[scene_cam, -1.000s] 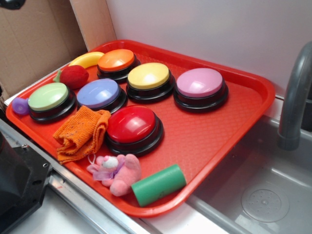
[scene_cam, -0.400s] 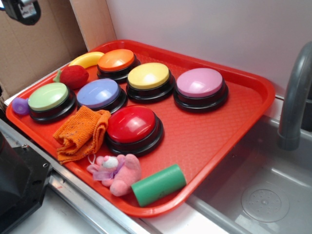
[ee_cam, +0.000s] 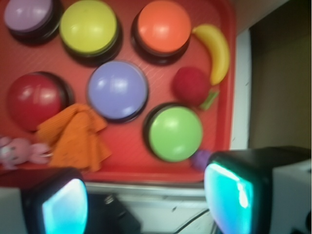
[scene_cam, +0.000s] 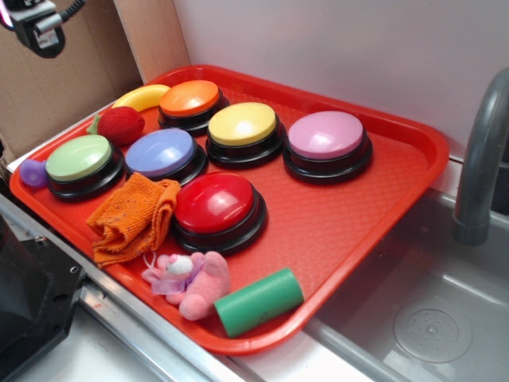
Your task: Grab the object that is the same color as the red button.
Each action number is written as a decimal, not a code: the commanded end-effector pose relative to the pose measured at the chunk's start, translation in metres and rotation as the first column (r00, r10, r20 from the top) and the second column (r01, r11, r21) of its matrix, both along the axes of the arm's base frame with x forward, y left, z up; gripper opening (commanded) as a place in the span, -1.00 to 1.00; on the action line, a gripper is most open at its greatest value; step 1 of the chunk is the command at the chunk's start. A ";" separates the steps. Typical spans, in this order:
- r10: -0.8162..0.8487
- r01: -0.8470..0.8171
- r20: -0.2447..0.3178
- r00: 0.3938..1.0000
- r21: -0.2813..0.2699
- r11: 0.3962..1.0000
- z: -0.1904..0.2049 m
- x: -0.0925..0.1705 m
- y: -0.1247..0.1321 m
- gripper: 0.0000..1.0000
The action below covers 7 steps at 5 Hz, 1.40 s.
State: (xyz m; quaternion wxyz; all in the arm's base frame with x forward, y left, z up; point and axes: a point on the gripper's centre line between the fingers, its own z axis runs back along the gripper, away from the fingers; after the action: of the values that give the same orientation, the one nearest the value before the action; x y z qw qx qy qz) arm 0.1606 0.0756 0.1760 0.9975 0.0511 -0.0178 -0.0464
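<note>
The red plush strawberry [scene_cam: 121, 125] with green leaves lies at the tray's far left, between the banana and the green button; the wrist view shows it too [ee_cam: 191, 86]. The red button [scene_cam: 215, 203] on its black base sits mid-tray, at the left in the wrist view [ee_cam: 33, 101]. My gripper [ee_cam: 146, 202] is open and empty, its two pads wide apart, high above the tray's near-left edge. In the exterior view only part of it [scene_cam: 36, 22] shows at the top left corner.
On the red tray [scene_cam: 358, 207] stand green [scene_cam: 79, 157], blue [scene_cam: 161, 152], orange [scene_cam: 189, 98], yellow [scene_cam: 242, 124] and pink [scene_cam: 326, 134] buttons, with a banana [scene_cam: 139, 96], orange cloth [scene_cam: 131, 215], pink plush [scene_cam: 191, 280], green cylinder [scene_cam: 258, 301] and purple piece [scene_cam: 32, 172]. A sink and faucet [scene_cam: 481, 159] lie right.
My gripper has come into the exterior view at the top left corner and moved slightly rightward and down. Nothing on the tray has moved.
</note>
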 end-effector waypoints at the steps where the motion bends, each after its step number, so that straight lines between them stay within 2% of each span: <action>1: -0.133 0.128 0.040 0.990 0.109 0.986 -0.016 0.028 0.030 1.00; 2: -0.203 0.190 0.089 0.975 0.141 0.972 -0.036 0.046 0.041 1.00; 3: -0.226 0.209 0.115 0.967 0.141 0.968 -0.052 0.053 0.049 1.00; 4: -0.257 0.235 0.134 0.957 0.162 0.958 -0.074 0.060 0.058 1.00; 5: -0.271 0.254 0.116 0.956 0.140 0.957 -0.095 0.066 0.066 1.00; 6: -0.260 0.247 0.133 0.956 0.106 0.963 -0.113 0.075 0.073 1.00; 7: -0.257 0.245 0.116 0.959 0.108 0.963 -0.122 0.079 0.076 1.00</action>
State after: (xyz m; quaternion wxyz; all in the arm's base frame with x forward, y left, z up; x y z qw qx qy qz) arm 0.2283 0.1461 0.0386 0.9794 0.0784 -0.0678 -0.1735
